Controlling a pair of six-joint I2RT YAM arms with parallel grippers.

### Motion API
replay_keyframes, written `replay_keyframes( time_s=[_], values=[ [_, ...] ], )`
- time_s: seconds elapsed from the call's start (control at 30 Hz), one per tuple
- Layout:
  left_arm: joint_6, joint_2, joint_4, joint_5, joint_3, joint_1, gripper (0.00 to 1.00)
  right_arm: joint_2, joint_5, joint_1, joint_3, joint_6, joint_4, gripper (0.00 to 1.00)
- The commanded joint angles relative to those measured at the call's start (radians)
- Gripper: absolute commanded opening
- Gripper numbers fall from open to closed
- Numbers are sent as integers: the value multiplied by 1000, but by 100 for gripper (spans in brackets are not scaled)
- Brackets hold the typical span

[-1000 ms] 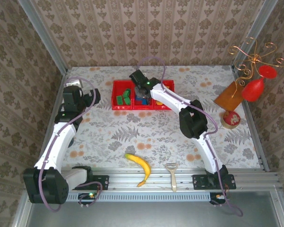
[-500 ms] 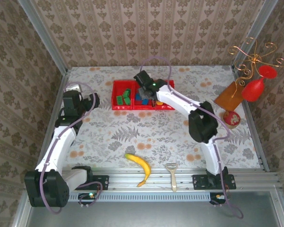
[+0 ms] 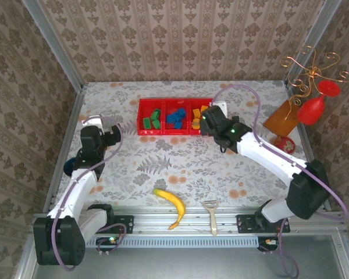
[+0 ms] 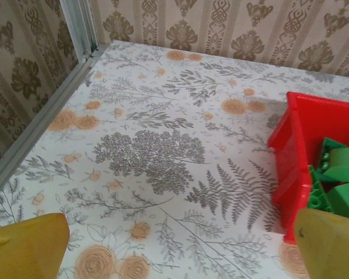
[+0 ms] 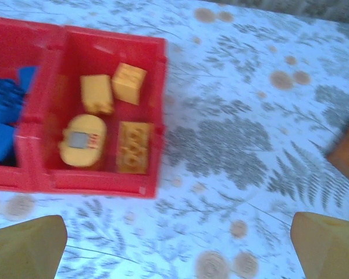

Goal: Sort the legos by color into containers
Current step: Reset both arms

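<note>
The right gripper stands with its jaws spread wide and empty. A second ago it was over the middle compartment and half closed. It has since let go and drawn back to just off the right end of the red tray. In the nearest compartment lie four orange bricks, with blue bricks next door and green bricks at the far left. The left gripper is also spread and empty. Every brick visible sits with its own colour, so the sorting looks finished.
</note>
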Motion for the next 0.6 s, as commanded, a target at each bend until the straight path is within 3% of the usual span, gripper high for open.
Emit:
replay_keyframes(
  time_s=[0.0, 0.17, 0.57],
  values=[
    [117, 33, 209, -35, -85, 11, 100, -112, 92, -49, -121, -11, 88, 100],
    [159, 139, 413, -1, -160, 13, 100, -237, 84, -143, -287, -83, 208, 100],
    [206, 341, 613, 87, -172, 23, 100, -392, -60, -338, -587, -275, 618, 100]
  ],
)
